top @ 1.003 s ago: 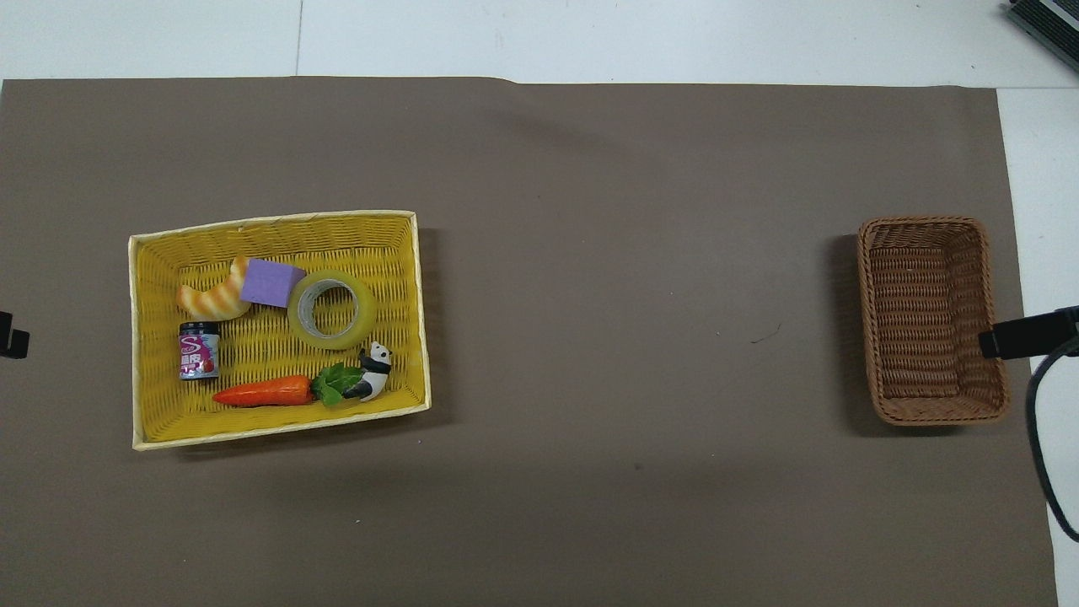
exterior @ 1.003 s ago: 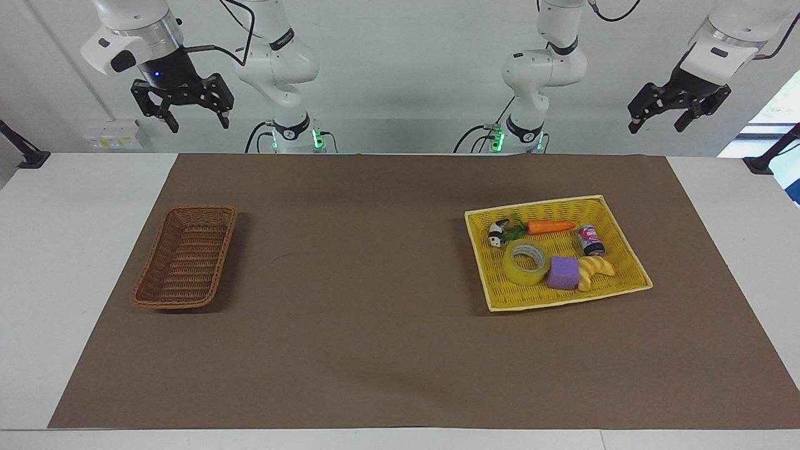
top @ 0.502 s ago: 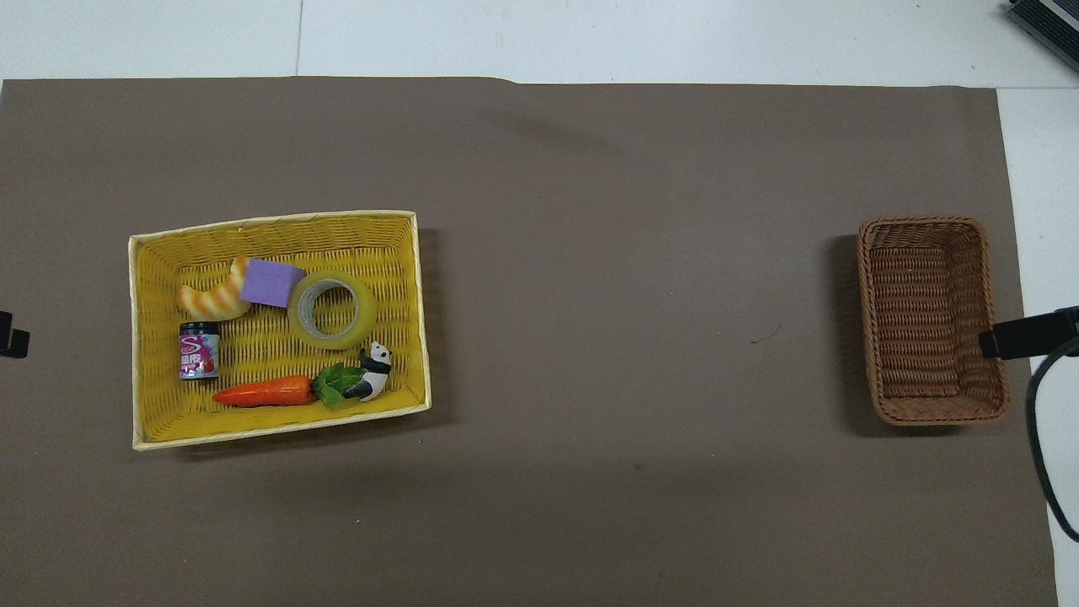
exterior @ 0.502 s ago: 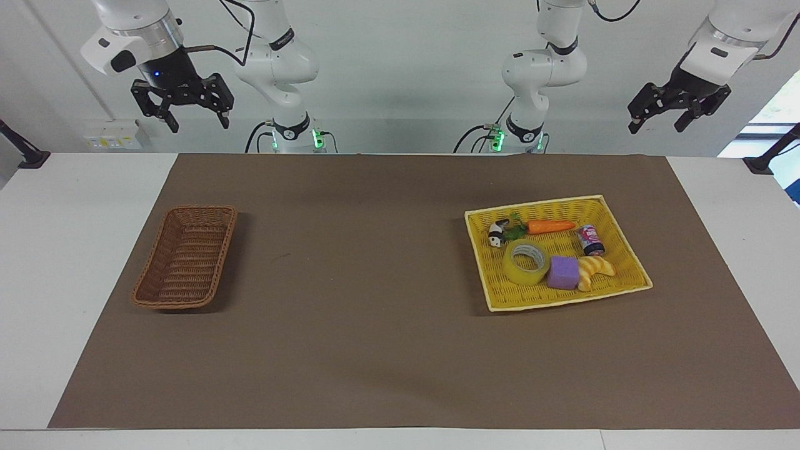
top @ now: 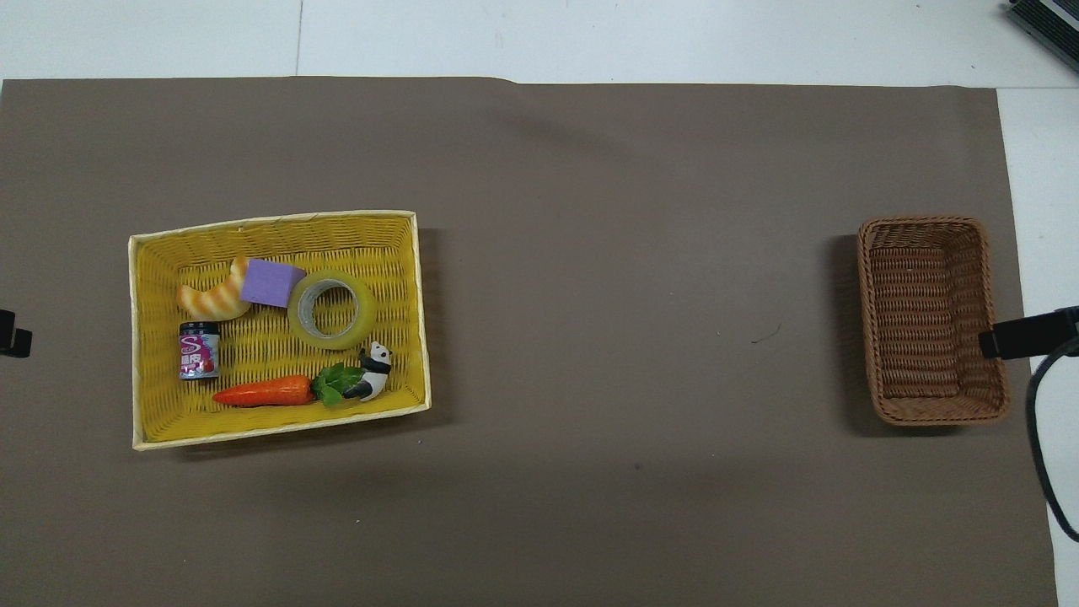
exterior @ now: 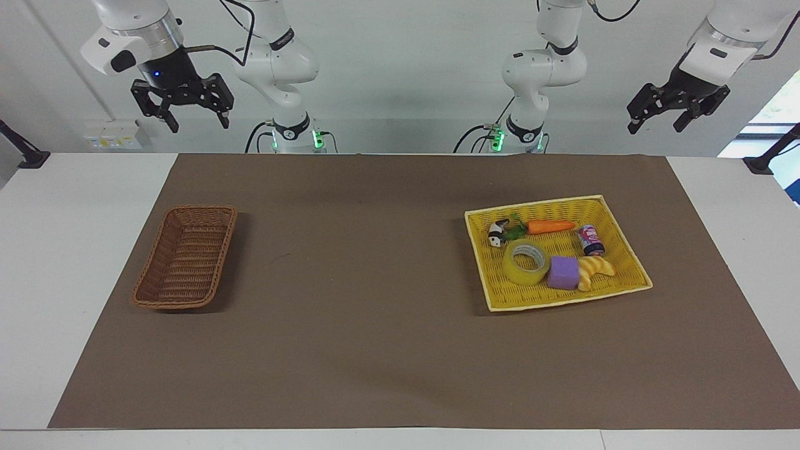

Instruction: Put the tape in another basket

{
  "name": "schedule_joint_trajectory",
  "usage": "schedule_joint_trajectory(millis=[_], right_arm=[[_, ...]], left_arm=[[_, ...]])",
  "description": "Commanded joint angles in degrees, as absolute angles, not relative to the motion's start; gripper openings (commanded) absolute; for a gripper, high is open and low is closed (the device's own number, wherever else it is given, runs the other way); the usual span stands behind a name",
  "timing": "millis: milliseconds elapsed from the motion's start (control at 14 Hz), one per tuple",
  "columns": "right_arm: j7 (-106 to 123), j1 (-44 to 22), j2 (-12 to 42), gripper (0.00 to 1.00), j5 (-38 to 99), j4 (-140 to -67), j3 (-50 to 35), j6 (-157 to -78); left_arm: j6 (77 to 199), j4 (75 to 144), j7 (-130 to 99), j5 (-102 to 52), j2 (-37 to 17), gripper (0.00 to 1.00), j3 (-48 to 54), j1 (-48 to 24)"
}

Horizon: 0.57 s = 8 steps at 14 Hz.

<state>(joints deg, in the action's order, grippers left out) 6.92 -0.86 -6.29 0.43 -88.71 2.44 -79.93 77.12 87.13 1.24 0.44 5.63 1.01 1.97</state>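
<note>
Grippers up high, nothing touched yet. At the upper left of the facing view the right gripper (exterior: 182, 107) hangs spread wide and empty, off the mat at the right arm's end of the table. Below it sits the basket (exterior: 185, 257), brown wicker, narrow and deep with sloping sides, nothing in it. Over to the right of the frame is the yellow tray (exterior: 615, 212), flat woven, holding 6 things. The tape (exterior: 526, 262) lies flat there, hole up: a wide translucent yellow roll on a grey-white core, touching the purple cube (exterior: 564, 272), with the panda (exterior: 497, 234) and carrot (exterior: 550, 226) just beside. It looks light and stiff with a slick outer face, so I'd pinch 1 wall, a finger down the core. At the upper right, the left gripper (exterior: 678, 107) hangs parted and empty.
</note>
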Motion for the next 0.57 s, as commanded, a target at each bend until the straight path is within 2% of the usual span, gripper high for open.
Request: schedule_joint_trajectory(millis=[0, 502], right_arm=[[8.0, -0.2, -7.5, 1.00, 1.5, -89.9, 2.3, -79.5], [8.0, -0.2, -7.5, 1.00, 1.5, -89.9, 2.3, -79.5]], left_arm=[[78.2, 88.2, 0.4, 0.9, 6.5, 1.00, 1.1, 1.8], [81.3, 91.3, -4.2, 0.8, 6.9, 1.00, 2.1, -1.0]])
